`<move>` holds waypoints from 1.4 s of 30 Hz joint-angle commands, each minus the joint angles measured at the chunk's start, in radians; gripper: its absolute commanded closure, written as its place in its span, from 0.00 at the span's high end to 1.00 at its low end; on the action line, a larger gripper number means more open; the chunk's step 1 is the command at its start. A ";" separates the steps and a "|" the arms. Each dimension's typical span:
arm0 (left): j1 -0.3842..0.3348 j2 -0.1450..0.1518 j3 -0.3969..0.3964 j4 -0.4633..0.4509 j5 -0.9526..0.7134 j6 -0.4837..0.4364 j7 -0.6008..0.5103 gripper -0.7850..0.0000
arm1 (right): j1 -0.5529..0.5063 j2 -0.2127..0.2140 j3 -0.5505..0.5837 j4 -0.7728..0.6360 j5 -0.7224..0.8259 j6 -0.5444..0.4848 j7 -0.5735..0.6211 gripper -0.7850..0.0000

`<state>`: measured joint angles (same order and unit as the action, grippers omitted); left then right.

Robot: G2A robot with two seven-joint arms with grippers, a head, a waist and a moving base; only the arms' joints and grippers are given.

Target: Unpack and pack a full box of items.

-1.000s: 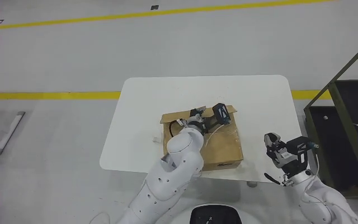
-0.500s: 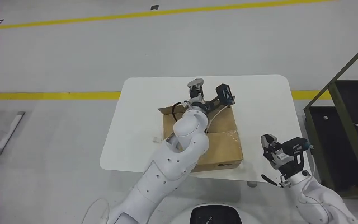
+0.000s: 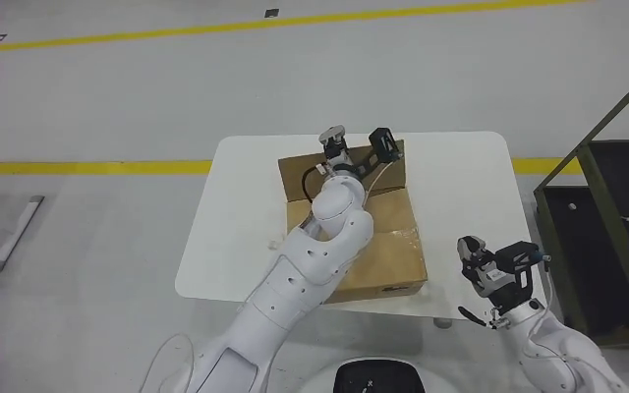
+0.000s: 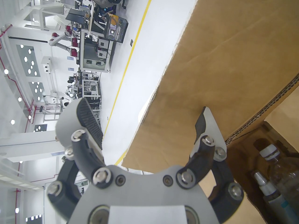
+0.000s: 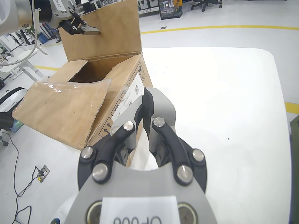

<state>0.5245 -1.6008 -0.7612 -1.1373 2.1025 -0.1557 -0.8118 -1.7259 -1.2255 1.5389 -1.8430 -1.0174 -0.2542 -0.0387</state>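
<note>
Left gripper [image 4: 142,115], fingers wide, meets the upright far flap [image 4: 222,47]. Right gripper [image 5: 146,104], pinched shut and empty, hangs by the table's [image 3: 472,157] near-right corner. Unheld, the flap could fall shut.

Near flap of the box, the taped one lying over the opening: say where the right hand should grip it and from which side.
Grip the near flap at its free taped edge, probably by the corner nearest the right hand. That edge borders the open gap, so both its faces look reachable. Come over the right side of the box.
</note>
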 commanded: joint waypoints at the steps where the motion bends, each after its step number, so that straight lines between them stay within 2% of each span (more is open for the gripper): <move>1: -0.015 -0.009 0.003 0.033 -0.002 -0.003 -0.005 1.00 | 0.002 0.000 -0.001 0.006 0.001 -0.001 0.000 0.00; 17: -0.122 -0.091 0.054 0.240 -0.024 0.001 0.031 1.00 | 0.020 -0.002 -0.031 0.055 -0.014 -0.006 -0.004 0.00; 24: -0.131 -0.117 0.064 0.301 -0.019 0.013 0.041 1.00 | 0.026 -0.003 -0.048 0.076 -0.011 -0.022 0.005 0.00; 27: -0.126 -0.123 0.053 0.297 -0.027 0.024 0.044 1.00 | 0.029 -0.004 -0.058 0.084 -0.006 -0.028 0.005 0.00; 31: -0.103 -0.119 0.020 0.251 -0.035 0.036 0.036 1.00 | 0.031 -0.004 -0.069 0.093 0.009 -0.047 0.008 0.00; 34: -0.064 -0.107 -0.021 0.174 -0.037 0.035 0.010 1.00 | 0.034 -0.004 -0.075 0.099 0.039 -0.065 0.021 0.00; 37: -0.004 -0.087 -0.070 0.051 -0.015 0.003 -0.036 1.00 | 0.034 -0.004 -0.080 0.104 0.057 -0.083 0.032 0.00; 42: 0.127 -0.047 -0.178 -0.205 0.023 -0.080 -0.098 1.00 | 0.035 -0.004 -0.086 0.112 0.066 -0.095 0.034 0.00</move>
<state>0.6128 -1.6577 -0.9090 -1.2661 2.1193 -0.2076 -0.8997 -1.6911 -1.2294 1.4545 -1.7332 -0.9535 -0.3461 -0.0043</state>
